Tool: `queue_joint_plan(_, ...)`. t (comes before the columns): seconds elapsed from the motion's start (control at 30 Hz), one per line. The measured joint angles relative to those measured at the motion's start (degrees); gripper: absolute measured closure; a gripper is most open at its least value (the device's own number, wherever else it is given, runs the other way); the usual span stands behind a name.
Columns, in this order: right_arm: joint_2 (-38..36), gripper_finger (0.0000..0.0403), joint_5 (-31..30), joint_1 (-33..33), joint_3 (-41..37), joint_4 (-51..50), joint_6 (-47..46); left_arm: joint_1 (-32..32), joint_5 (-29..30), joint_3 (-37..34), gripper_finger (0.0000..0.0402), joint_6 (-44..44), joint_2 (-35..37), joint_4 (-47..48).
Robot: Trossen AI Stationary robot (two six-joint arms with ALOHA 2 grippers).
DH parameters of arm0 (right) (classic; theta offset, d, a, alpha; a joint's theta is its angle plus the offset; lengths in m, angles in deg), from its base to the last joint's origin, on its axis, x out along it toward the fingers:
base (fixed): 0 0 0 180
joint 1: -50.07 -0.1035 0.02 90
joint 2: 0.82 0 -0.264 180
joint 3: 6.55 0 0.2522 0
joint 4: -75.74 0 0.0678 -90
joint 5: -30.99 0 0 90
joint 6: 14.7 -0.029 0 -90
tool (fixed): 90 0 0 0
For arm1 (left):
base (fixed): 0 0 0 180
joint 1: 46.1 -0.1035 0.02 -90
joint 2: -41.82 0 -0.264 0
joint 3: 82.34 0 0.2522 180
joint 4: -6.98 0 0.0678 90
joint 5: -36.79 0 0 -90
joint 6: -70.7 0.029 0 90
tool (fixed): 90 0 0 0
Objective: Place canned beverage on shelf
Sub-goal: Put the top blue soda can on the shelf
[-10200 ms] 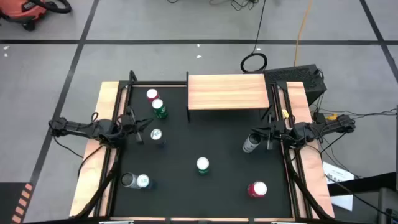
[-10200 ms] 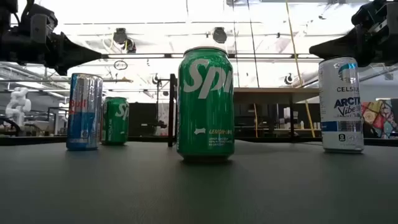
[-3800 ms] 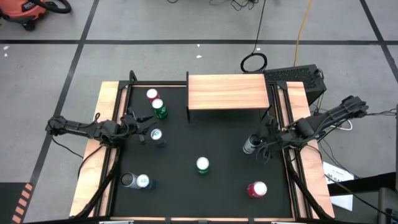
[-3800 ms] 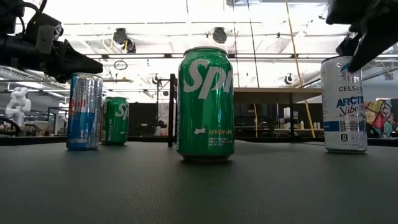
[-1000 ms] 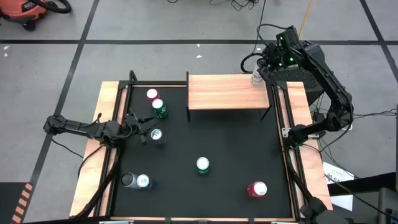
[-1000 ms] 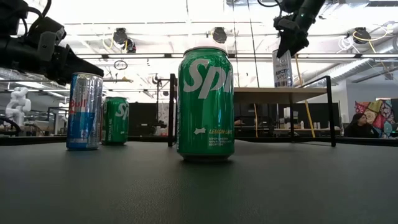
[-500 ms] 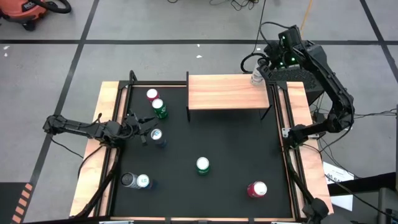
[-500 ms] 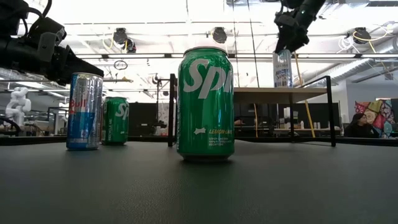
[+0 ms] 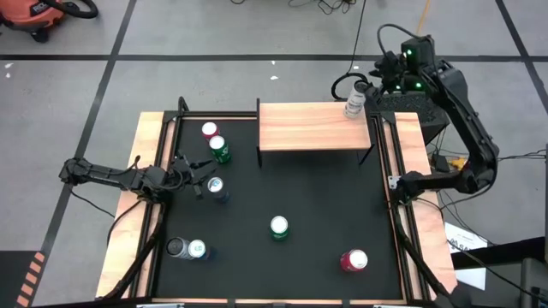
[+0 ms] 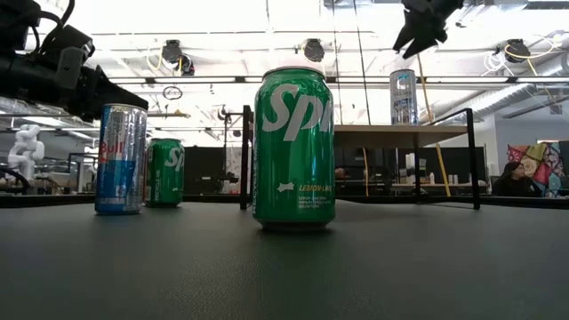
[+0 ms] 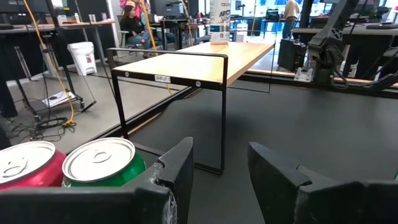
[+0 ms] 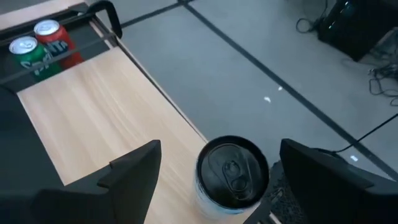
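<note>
1. Bench [image 9: 274, 257]: black mat with wooden side rails. Several cans stand on it, among them the green can [image 10: 293, 147] near mid-mat and the red-topped can [image 9: 354, 259] towards the front right. Risk: any arm sweep low across the mat could topple them.
2. Shelf [image 9: 313, 126]: light-wood top on thin black legs at the far edge of the mat. Risk: a knock to the frame could shake whatever stands on top.
3. Right hand [image 12: 214, 186]: raised above and just beyond the shelf's far right corner, fingers spread wide, holding nothing. Risk: a sideways withdrawal at this height could clip the can's rim.
4. Left hand [image 11: 221, 171]: parked low at the mat's left side near the blue can [image 9: 215, 186], part open, gripping nothing.
5. Silver can [image 9: 354, 103]: upright on the shelf's far right corner, close to the edge. Risk: little margin, so a slight nudge may send it off the shelf.
</note>
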Motion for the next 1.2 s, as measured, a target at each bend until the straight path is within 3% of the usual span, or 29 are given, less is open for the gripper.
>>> queue_joint_plan(0.33,-7.3,0.0085,0.5,-4.0,0.0,-0.2,-1.3,0.0,0.1,0.0,0.0247,0.0,0.0,-0.8)
queue_joint_plan(0.47,-10.5,0.0085,3.5,-7.6,0.0,-2.8,-2.5,0.0,0.1,0.0,0.0219,0.1,0.0,-1.0)
queue_joint_plan(0.73,-14.7,0.0085,3.5,-16.8,-0.9,-7.4,-7.6,0.0,-3.3,0.5,0.0153,2.0,-0.8,-4.6)
queue_joint_plan(1.2,-25.3,0.0085,2.6,-30.8,-32.0,15.9,-15.5,0.0,-3.0,8.7,0.0151,2.1,-11.8,-5.0)
